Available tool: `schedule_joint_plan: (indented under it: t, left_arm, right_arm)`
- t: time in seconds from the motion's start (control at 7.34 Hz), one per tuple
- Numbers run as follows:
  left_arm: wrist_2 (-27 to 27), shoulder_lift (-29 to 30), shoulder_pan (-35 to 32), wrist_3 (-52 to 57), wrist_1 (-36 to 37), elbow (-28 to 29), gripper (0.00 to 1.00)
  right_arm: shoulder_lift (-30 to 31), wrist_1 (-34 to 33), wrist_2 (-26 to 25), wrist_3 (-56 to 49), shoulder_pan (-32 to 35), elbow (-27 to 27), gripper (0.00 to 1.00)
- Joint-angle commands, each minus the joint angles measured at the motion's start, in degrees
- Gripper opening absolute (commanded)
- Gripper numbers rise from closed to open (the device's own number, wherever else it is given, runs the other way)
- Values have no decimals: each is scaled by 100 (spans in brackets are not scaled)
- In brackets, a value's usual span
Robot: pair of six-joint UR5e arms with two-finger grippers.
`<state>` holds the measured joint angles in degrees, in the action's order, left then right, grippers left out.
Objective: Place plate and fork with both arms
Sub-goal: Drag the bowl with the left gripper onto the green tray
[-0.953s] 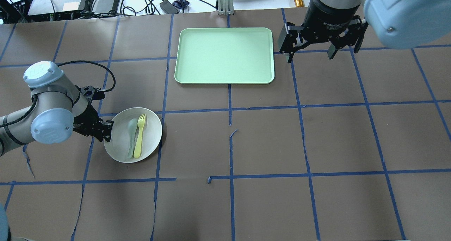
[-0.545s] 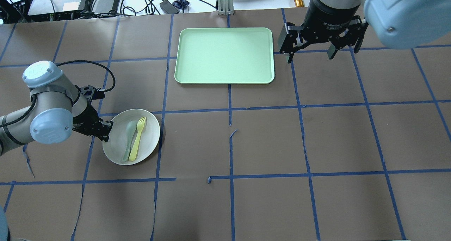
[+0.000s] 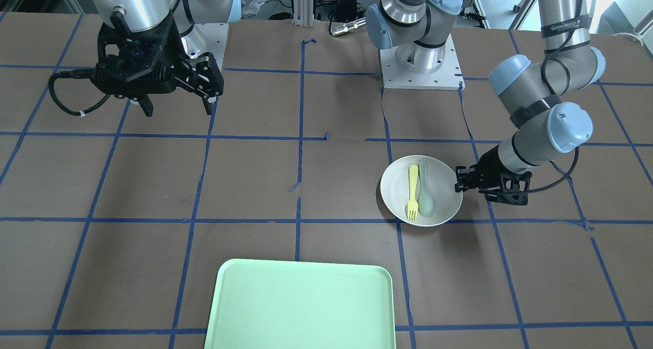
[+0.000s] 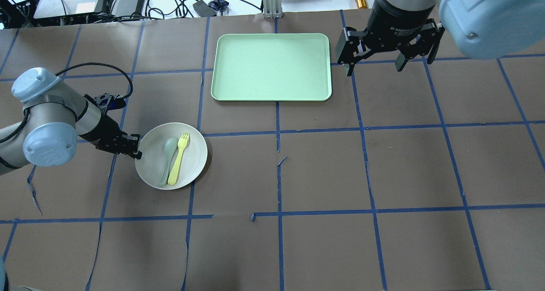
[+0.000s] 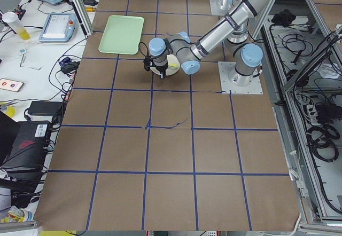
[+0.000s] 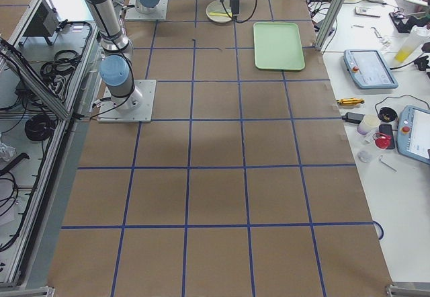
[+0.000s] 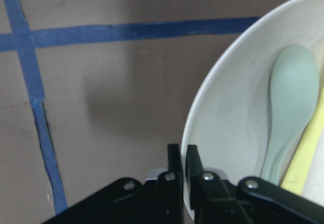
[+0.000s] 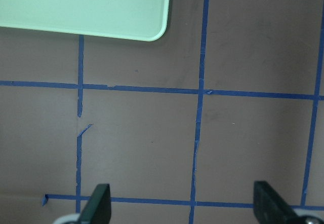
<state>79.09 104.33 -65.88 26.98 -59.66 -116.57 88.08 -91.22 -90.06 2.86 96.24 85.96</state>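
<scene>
Progress is early: the left end effector [image 4: 138, 150] pinches the rim of the plate [image 4: 193, 154], fork [image 4: 178, 160] and spoon [image 4: 166, 160] inside, well apart from the tray [image 4: 272, 65]. The right end effector [image 4: 375, 69] hangs wide and empty beside the tray.

Silver-grey arms [image 4: 64, 110] with light-blue joint caps [image 4: 50, 144] (black cables [image 4: 100, 64]).

The round off-white plate [image 4: 195, 157], shallow with a raised rim, sits level on the robot's left side, its edge pinched between the closed fingers of the left gripper [image 4: 138, 152]. The slim pale-yellow fork [image 4: 178, 159] lies flat inside it, tines pointing away from the robot. The right gripper [image 4: 385, 63] hangs with jaws spread wide, well apart from both.
</scene>
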Motion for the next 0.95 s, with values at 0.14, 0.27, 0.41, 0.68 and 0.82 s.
schedule_joint_plan:
  t: [0.14, 0.27, 0.41, 0.68, 0.82]
  left_arm:
    - [-762, 131, 119, 36, -301, 292, 0]
    - [-886, 201, 101, 44, -336, 440, 0]
    - [-878, 332, 32, -17, -553, 746, 0]
    - [-852, 735, -423, -393, -924, 1580, 0]
    - [-704, 1060, -739, -613, -933, 2020, 0]
  right_arm:
    - [-1, -1, 6, 4, 0, 0, 100]
    - [-10, -1, 6, 4, 0, 0, 100]
    - [-10, 8, -3, 4, 0, 0, 100]
    - [-10, 8, -3, -4, 0, 0, 100]
    - [-10, 8, -3, -4, 0, 0, 100]
